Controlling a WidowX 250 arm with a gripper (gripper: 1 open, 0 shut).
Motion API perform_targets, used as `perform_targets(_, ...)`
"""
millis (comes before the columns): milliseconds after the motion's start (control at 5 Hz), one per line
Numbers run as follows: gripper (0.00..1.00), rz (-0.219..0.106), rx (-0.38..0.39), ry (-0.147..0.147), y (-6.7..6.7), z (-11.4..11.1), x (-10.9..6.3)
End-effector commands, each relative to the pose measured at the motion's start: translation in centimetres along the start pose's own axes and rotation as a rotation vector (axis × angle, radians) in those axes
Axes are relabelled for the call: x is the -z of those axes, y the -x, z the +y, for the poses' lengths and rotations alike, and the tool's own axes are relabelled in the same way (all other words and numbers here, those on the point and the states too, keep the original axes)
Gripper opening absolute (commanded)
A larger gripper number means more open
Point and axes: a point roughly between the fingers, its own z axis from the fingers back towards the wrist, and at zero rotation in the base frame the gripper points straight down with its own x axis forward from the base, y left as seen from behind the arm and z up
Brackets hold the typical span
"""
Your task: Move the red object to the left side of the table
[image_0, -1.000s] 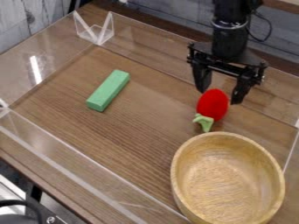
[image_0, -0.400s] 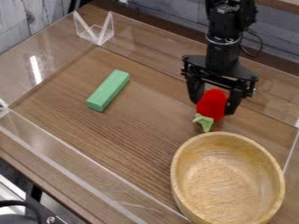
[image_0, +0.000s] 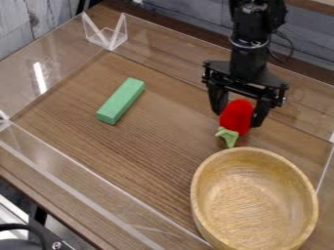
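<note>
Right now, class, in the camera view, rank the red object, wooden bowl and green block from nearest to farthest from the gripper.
1. Red object: between the open fingers of the gripper.
2. Wooden bowl: just below, front right.
3. Green block: far left.

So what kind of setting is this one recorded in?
Probably a lab tabletop rig: a brown wood-grain table fenced by low clear acrylic walls, a black robot arm, and toy props like the small red fruit and round wooden bowl.
</note>
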Motion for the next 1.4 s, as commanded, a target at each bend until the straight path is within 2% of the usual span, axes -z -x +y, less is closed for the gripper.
perform_targets(0, 1.0, -0.09, -0.005, 0.016, -1.4, -0.1, -2.6)
perform_targets(800, 1.0, -0.083, -0.01, -0.004, -1.6, -0.4, -1.4)
perform_targets(1000, 1.0, -0.071, -0.011, -0.014, -1.9, -0.3, -0.4)
perform_targets(1200, 0.0, -0.062, -0.016, -0.023, -2.0, -0.2, 0.6)
